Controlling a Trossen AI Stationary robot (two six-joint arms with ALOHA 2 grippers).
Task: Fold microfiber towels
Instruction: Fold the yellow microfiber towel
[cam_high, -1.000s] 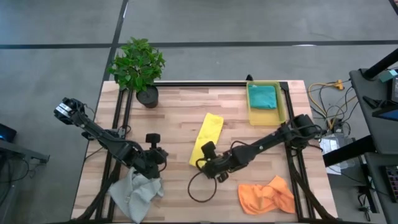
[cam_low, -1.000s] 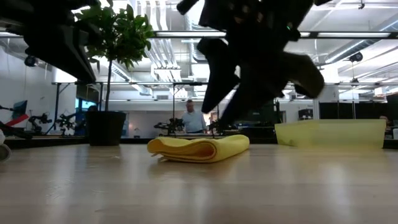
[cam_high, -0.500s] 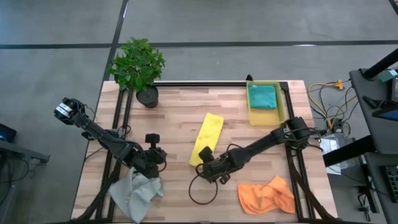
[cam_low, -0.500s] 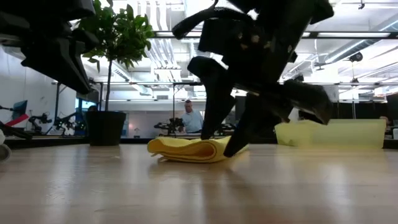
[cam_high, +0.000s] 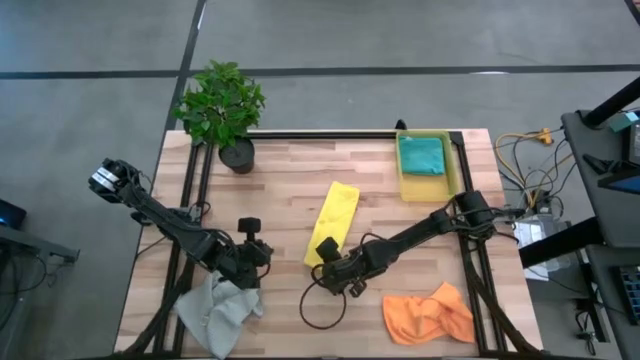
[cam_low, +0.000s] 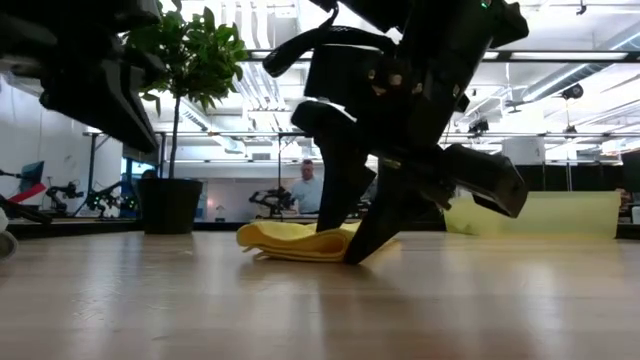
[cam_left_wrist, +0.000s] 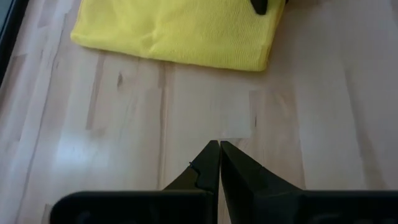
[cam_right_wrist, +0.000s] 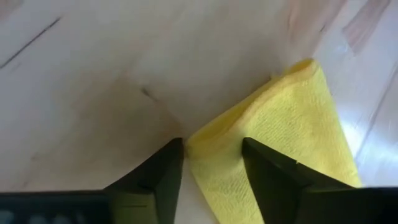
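The yellow towel (cam_high: 335, 215) lies folded into a long strip in the middle of the table. My right gripper (cam_high: 322, 258) is open and points steeply down at its near end. In the right wrist view its fingers (cam_right_wrist: 211, 146) stand astride the strip's folded corner (cam_right_wrist: 199, 134). My left gripper (cam_left_wrist: 219, 146) is shut and hovers over bare wood left of the yellow towel (cam_left_wrist: 180, 28), just beyond the crumpled grey towel (cam_high: 220, 310). An orange towel (cam_high: 430, 315) lies crumpled at the near right. A teal towel (cam_high: 422, 155) lies in the yellow bin (cam_high: 405, 188). My right gripper comes at the yellow towel's near corner (cam_right_wrist: 205, 130) from above, slanting. One finger (cam_right_wrist: 165, 168) stands on the wood just outside the folded edge, and the other (cam_right_wrist: 267, 171) is over the cloth. I cannot tell whether either finger touches the towel, which lies flat on the table.
A potted plant (cam_high: 222, 105) stands at the far left corner. A black cable loop (cam_high: 325, 305) hangs from my right gripper. In the low view, a person (cam_low: 307, 188) stands in the room beyond the table.
My right gripper has sunk toward the table, down onto the yellow towel's near end, and has rolled a little. Its fingers have drawn somewhat closer together. The towel has not moved.
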